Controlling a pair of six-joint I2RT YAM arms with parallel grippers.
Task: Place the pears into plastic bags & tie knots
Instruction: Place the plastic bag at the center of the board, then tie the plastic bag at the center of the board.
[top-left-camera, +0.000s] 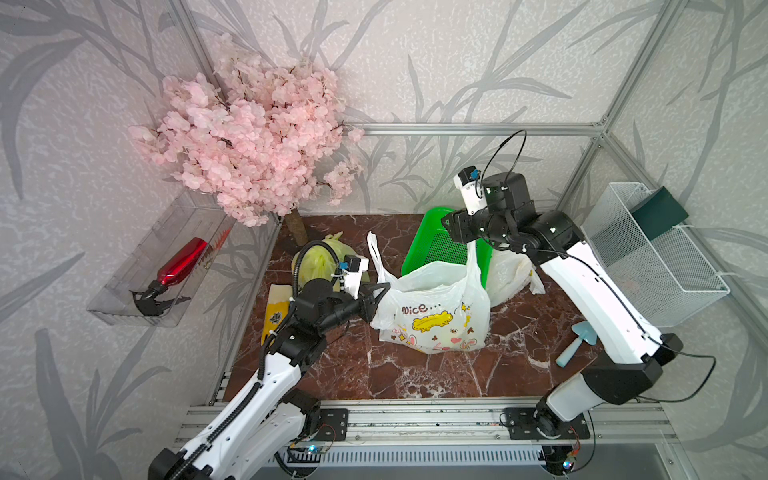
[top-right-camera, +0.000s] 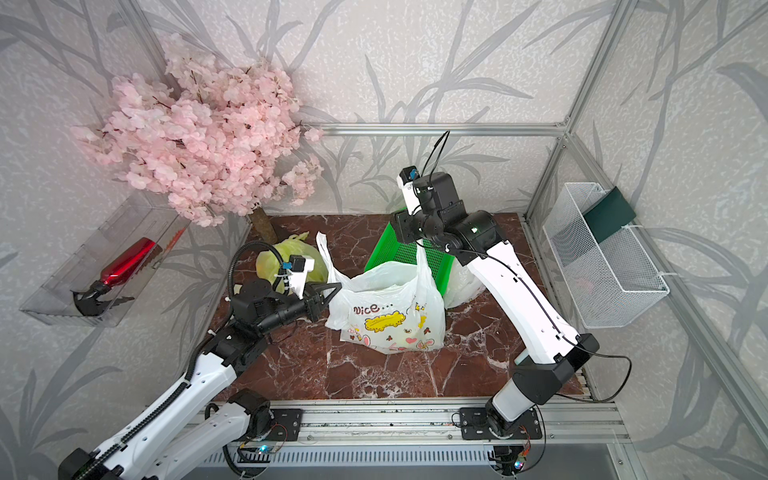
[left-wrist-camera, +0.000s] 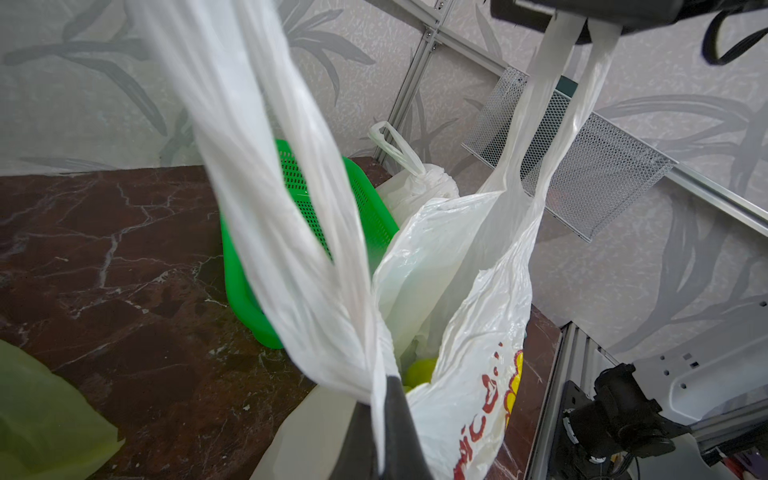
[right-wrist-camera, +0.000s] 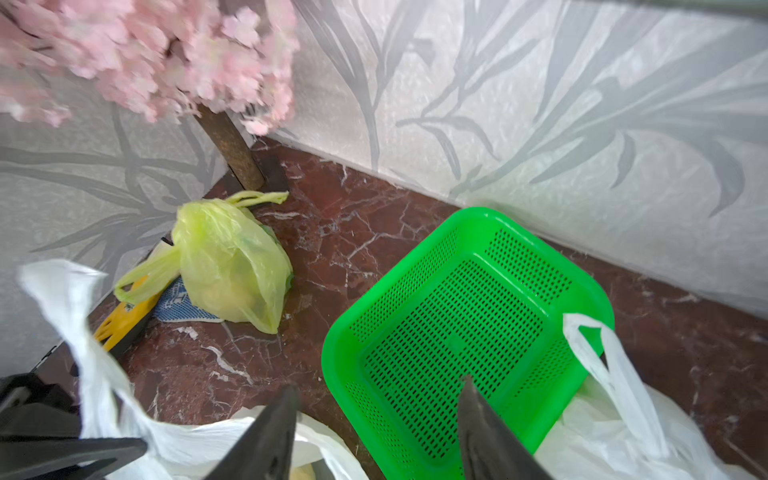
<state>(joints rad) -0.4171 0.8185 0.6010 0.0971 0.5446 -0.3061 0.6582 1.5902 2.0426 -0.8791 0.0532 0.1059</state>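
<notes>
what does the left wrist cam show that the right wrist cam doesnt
Only the left wrist view: a green pear inside the printed bag, the bag's print, and the wire basket on the wall.
Only the right wrist view: the blossom tree and the right gripper with its jaws apart.
Both: the green basket, the tied white bag, the yellow-green bag and the table.

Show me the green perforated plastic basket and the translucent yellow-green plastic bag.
green perforated plastic basket (right-wrist-camera: 457, 332), right wrist view, perforated floor.
translucent yellow-green plastic bag (right-wrist-camera: 232, 266), right wrist view, bulging side.
</notes>
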